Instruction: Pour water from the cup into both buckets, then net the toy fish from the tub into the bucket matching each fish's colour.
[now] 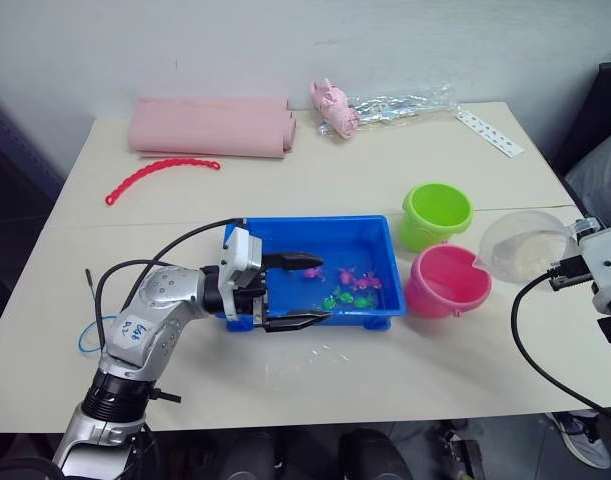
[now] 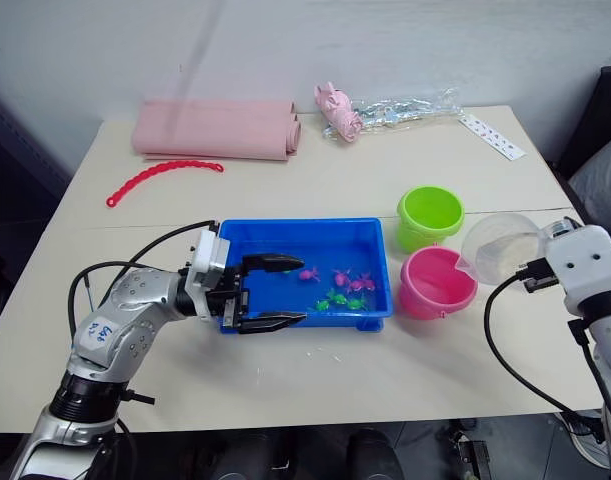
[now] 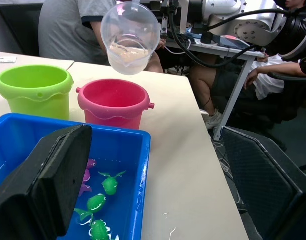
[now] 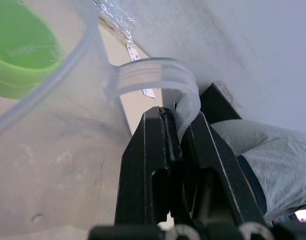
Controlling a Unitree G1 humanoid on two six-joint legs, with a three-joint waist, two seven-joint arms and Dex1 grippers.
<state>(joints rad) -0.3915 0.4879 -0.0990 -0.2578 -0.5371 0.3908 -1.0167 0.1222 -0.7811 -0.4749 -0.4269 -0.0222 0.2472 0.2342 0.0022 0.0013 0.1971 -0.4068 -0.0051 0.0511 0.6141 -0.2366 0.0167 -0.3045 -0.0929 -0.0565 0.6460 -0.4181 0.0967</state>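
While my right tool [image 4: 175,132] clamps the cup [image 1: 525,246] handle, tilted above the pink bucket [image 1: 447,281] | left tool [image 1: 293,291] apart over tub [image 1: 370,240] | fish [image 1: 350,290] not netted yet, I judge.

Beside the one blue tub [image 1: 247,240] stand two buckets, one green bucket [image 1: 436,213] and one pink bucket [image 1: 447,281], with one clear cup [image 1: 522,246] above the pink one. Inside the tub lie about four pink fish [image 1: 357,279] and about four green fish [image 1: 347,299], bunched too closely for a sure count.
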